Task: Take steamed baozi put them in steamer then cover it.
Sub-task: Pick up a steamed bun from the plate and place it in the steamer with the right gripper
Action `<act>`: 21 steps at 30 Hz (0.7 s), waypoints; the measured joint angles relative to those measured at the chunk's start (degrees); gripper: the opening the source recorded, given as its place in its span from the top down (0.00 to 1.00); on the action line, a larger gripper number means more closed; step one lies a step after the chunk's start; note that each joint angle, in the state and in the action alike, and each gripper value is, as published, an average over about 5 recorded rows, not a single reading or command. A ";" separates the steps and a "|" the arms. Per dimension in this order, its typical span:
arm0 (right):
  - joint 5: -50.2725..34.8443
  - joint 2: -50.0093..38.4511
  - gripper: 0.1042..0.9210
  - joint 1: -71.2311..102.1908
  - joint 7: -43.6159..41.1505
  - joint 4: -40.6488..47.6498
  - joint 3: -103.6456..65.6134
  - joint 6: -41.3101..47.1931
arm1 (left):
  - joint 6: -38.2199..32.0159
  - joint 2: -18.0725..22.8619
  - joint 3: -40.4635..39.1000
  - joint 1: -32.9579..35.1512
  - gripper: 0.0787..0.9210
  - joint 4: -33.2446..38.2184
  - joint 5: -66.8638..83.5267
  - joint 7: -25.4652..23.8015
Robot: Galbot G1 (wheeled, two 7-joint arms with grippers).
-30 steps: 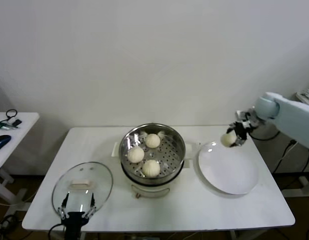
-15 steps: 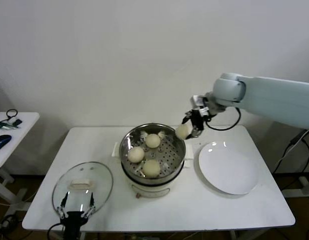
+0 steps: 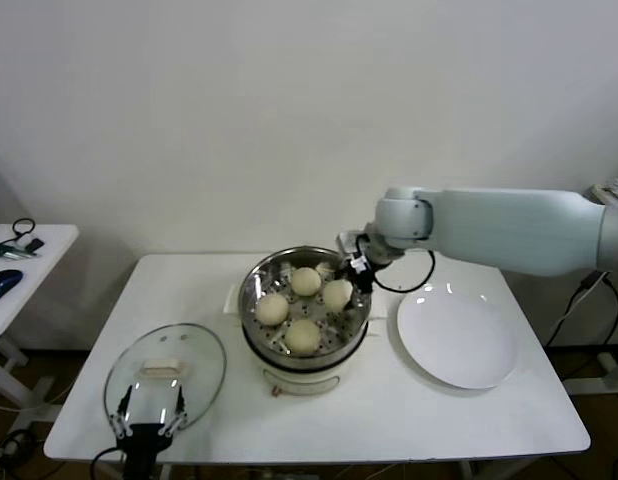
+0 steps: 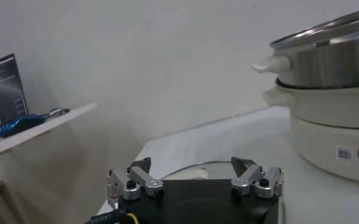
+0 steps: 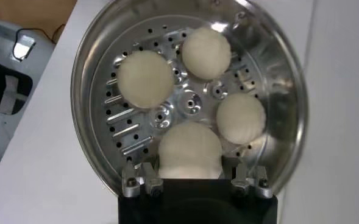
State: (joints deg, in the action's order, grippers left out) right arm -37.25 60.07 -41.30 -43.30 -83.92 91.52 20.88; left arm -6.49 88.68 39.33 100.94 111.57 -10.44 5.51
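**Fourth baozi held over the steamer tray**

My right gripper [image 3: 351, 283] reaches in over the right rim of the steamer [image 3: 305, 345], its fingers closed on a steamed baozi [image 3: 337, 294]; the wrist view shows that bun [image 5: 189, 152] pinched between them just above the perforated tray. Three more baozi [image 3: 272, 308] already sit on the tray, near one another.

My left gripper [image 3: 147, 415] waits low at the counter's front left corner, fingers spread wide and holding nothing, hanging over the near edge of the glass cover [image 3: 165, 370], which lies flat on the counter [image 3: 389, 415] to the left of the steamer with its cream handle up.

The counter is a plain white tabletop. A white plate [image 3: 456, 339] lies on it to the right of the steamer, with nothing on it. Behind stands a bare, pale wall. Off to my left is a second small white table [image 3: 24, 275] carrying a blue object [image 3: 3, 284] and some cables.
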 measured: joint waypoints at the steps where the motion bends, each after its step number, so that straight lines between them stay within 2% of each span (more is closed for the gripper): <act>1: 0.20 0.29 0.31 0.37 0.07 0.18 0.02 0.08 | 0.05 0.00 -0.04 -0.01 0.12 0.01 0.00 -0.02; 11: 1.34 2.76 0.28 2.89 0.74 2.37 0.19 0.44 | 0.32 0.00 0.19 0.01 0.12 0.08 0.00 -0.12; 19: 0.66 3.13 0.14 3.00 0.22 3.12 -0.61 -0.42 | 0.58 0.00 0.45 0.22 0.12 0.55 0.24 -0.07; 21: 0.31 2.88 0.13 2.66 -0.34 3.24 -1.12 -0.94 | 0.98 0.00 0.39 0.38 0.12 0.89 0.24 0.00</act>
State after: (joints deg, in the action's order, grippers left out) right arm -36.94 62.94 -38.64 -43.64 -80.68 90.40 19.95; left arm -5.51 88.68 39.72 101.32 112.46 -10.20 5.51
